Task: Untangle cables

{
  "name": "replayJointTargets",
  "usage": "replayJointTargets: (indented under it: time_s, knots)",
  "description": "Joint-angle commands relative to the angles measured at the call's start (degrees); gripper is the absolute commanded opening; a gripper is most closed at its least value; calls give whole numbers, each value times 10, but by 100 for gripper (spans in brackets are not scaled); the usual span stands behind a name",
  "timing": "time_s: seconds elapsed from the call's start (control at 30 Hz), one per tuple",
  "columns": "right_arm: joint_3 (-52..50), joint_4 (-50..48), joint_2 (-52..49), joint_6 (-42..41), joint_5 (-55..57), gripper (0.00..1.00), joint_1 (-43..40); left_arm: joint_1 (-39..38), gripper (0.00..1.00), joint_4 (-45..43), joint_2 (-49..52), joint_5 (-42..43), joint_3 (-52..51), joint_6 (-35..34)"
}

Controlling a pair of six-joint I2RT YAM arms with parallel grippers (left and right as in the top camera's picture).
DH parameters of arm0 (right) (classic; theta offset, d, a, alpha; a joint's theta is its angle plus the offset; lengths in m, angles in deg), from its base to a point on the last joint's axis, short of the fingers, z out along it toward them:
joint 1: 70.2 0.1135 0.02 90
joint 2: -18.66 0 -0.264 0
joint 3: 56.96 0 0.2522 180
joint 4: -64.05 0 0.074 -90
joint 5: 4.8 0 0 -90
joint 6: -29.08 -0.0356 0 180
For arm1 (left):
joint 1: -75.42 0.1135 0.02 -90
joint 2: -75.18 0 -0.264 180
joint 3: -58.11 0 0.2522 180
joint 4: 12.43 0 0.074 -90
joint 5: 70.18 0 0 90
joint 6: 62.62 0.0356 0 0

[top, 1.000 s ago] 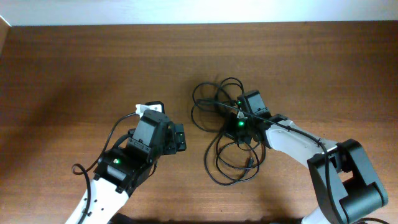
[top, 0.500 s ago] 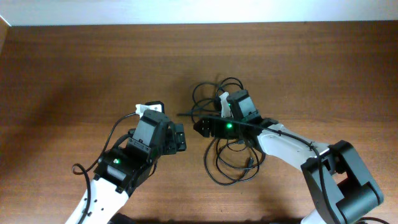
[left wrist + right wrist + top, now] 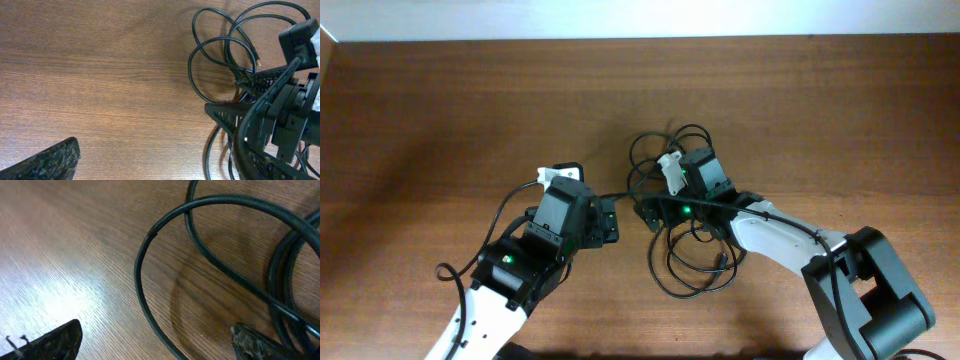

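The cables (image 3: 692,262) lie as a tangle of thin black loops at mid-table, with more loops further back (image 3: 672,148). My right gripper (image 3: 642,200) sits over the tangle's left side, pointing left. In the right wrist view it (image 3: 152,342) is open, and one cable loop (image 3: 141,285) runs on the wood between its fingertips (image 3: 50,340), touching neither. My left gripper (image 3: 592,205) is just left of the tangle, open wide and holding nothing. In the left wrist view it (image 3: 155,167) hangs over bare wood, with the cable loops (image 3: 215,47) and the right gripper (image 3: 280,112) at its right.
The wooden table (image 3: 440,110) stretches to the left and the back, and a pale wall strip (image 3: 620,18) runs along its far edge. The two grippers are close together near the middle. The right arm (image 3: 790,235) reaches in from the lower right.
My right gripper has opened from shut and moved a little left, toward the left gripper. The left arm has not moved.
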Motion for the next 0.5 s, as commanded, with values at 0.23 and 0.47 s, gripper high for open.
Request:
replayJointTargets:
  time_s: [0.23,0.47]
  knots:
    - [-2,-3,-5,137,17,93,37,3,99,4,-4,-38,4,93]
    - [-1,-45,-5,77,25,93,36,3,99,-11,-4,177,4,345]
